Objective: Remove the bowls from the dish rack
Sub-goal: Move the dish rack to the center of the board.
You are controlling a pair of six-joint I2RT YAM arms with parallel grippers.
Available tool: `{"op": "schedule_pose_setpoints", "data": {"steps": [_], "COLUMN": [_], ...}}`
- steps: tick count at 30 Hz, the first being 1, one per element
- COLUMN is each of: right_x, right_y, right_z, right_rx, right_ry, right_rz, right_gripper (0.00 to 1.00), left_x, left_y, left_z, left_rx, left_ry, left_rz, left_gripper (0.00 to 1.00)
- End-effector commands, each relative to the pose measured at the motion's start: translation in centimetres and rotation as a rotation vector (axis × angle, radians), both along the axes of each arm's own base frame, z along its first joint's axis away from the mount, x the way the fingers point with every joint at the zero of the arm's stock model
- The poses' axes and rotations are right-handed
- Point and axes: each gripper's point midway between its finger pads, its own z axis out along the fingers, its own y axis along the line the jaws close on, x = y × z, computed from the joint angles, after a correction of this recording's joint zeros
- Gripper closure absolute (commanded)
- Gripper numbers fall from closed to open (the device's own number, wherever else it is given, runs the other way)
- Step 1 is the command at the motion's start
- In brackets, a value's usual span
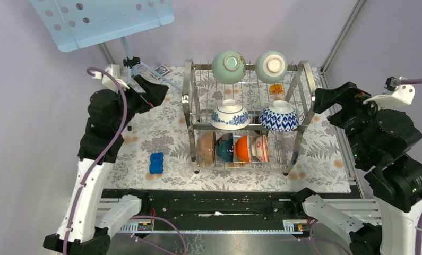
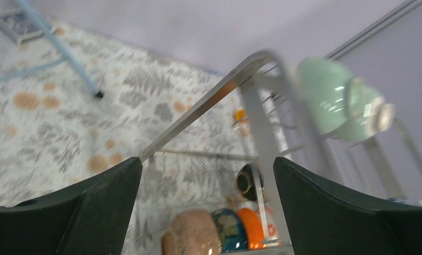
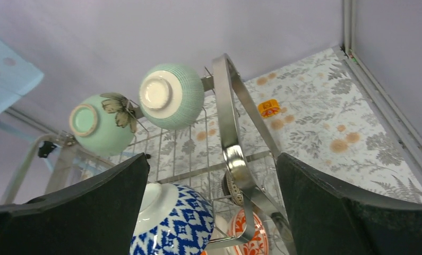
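Floral cloth (image 1: 145,139) bears the dish rack (image 1: 188,90); left gripper (image 2: 207,167), right gripper (image 3: 212,162) gape (empty).

Left arm (image 1: 100,133): black motor housings nearest the left gripper (image 1: 158,93), white tubular links further back.
Left camera mount (image 1: 110,74): white plastic, just behind the gripper.
Left cable (image 1: 115,125): lilac, looping back from the mount along the arm.
Right arm (image 1: 381,138): matching black housings behind the right gripper (image 1: 321,100), white links further back.
Right camera mount (image 1: 399,95): white.
Right cable (image 1: 418,81): lilac, leaving the mount.
Left fingers (image 2: 105,210), right fingers (image 3: 92,207): broad, matte, near-black wedges with smooth inner faces.
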Motion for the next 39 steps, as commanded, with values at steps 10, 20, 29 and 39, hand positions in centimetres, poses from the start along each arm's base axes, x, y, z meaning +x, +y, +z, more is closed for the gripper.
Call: {"op": "schedule_pose_setpoints", "data": {"steps": [10, 20, 29, 39], "right_x": [2.6, 4.3, 5.3, 6.8], "right_y": [0.1, 1.4, 0.5, 1.0], "right_z": [-3.8, -5.5, -6.1, -7.4], "right_rx": [-0.082, -0.112, -0.156, -0.193], "right_ry": [0.123, 0.169, 0.179, 0.216], "right_rz": [-0.069, -0.045, -0.118, -0.121], "right_gripper": [0.13, 0.22, 0.30, 0.43], "left_x": [-1.9, -1.1, 0.0, 0.3], "left_y": [-6.4, -7.7, -8.3, -9.3], "left_z": [7.9, 6.7, 4.5, 2.9], "left_rx": [0.107, 0.221, 0.309, 0.375], "left_ry": [-0.132, -0.063, -0.006, 0.018], "left_rz": [-0.197, -0.180, -0.169, -0.175], "left_gripper": [0.01, 0.01, 0.11, 0.21]}}
